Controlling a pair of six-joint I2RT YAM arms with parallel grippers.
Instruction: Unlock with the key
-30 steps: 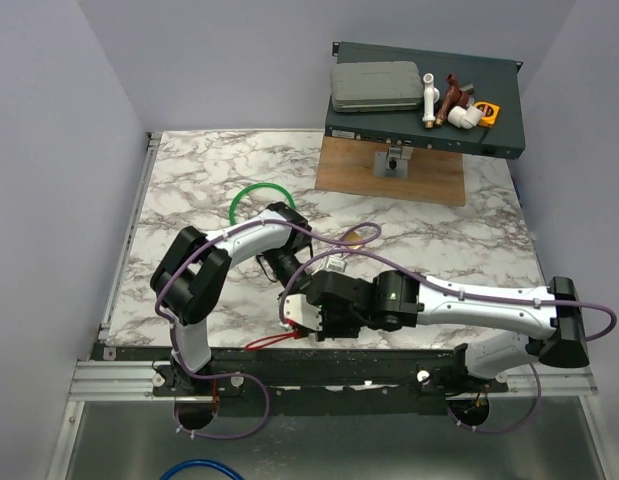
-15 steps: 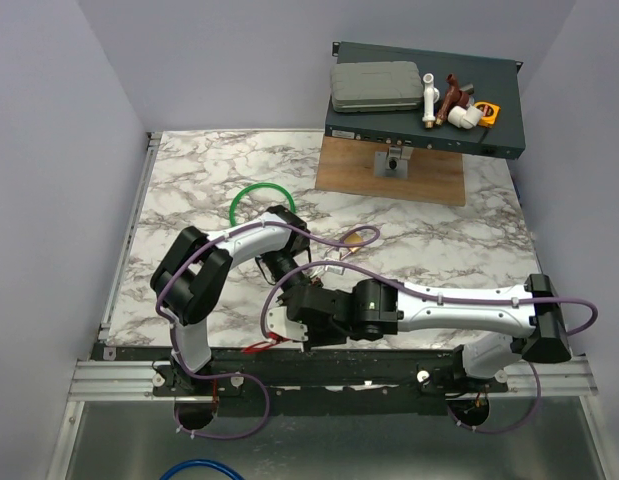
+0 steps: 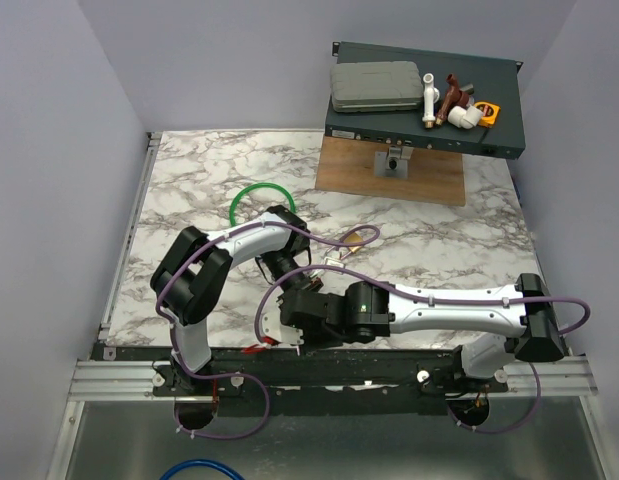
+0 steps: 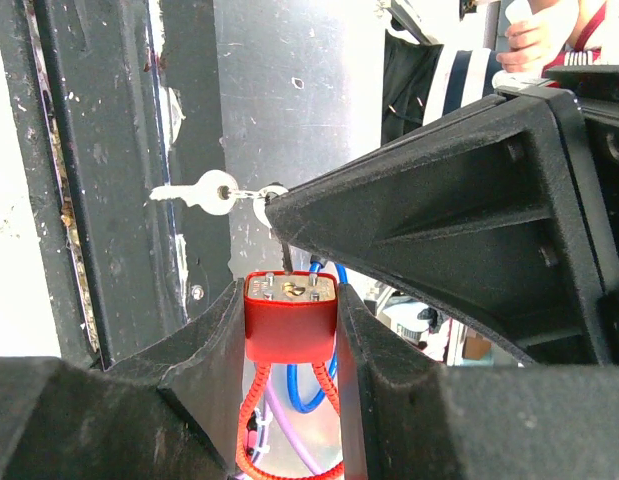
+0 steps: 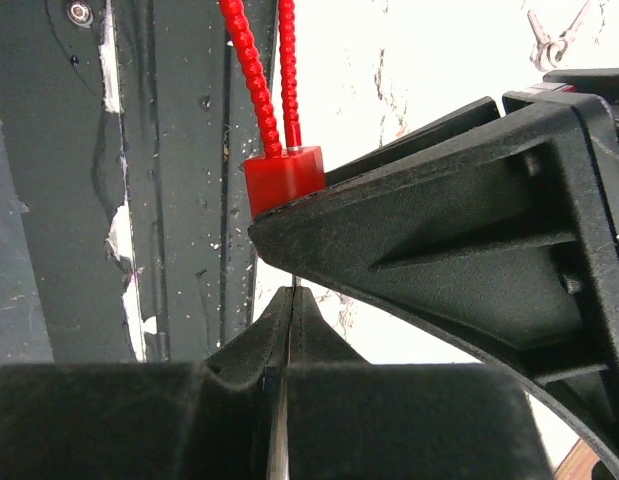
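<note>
My left gripper [image 4: 289, 292] is shut on a red lock [image 4: 289, 325], keyhole face up, with its red cable loop [image 4: 251, 420] hanging below. From the right, my right gripper [image 4: 279, 205] reaches over the lock, shut on the key. The key's thin blade [image 4: 286, 258] points down at the lock's metal face beside the keyhole. A spare silver key [image 4: 204, 192] dangles from the ring at its head. In the right wrist view the pads [image 5: 292, 292] pinch the key's metal strip [image 5: 279, 440], just under the red lock [image 5: 282, 178]. From above, both grippers meet near the table's front edge [image 3: 289, 325].
A green cable loop [image 3: 257, 192] lies on the marble table behind the left arm. A dark shelf [image 3: 424, 130] with a grey case and pipe fittings stands on a wooden board [image 3: 389, 175] at the back right. The black frame rail [image 3: 339, 365] runs just under the grippers.
The right arm has swung left and toward the front edge, bringing its gripper up against the left gripper. The left arm has stayed in place.
</note>
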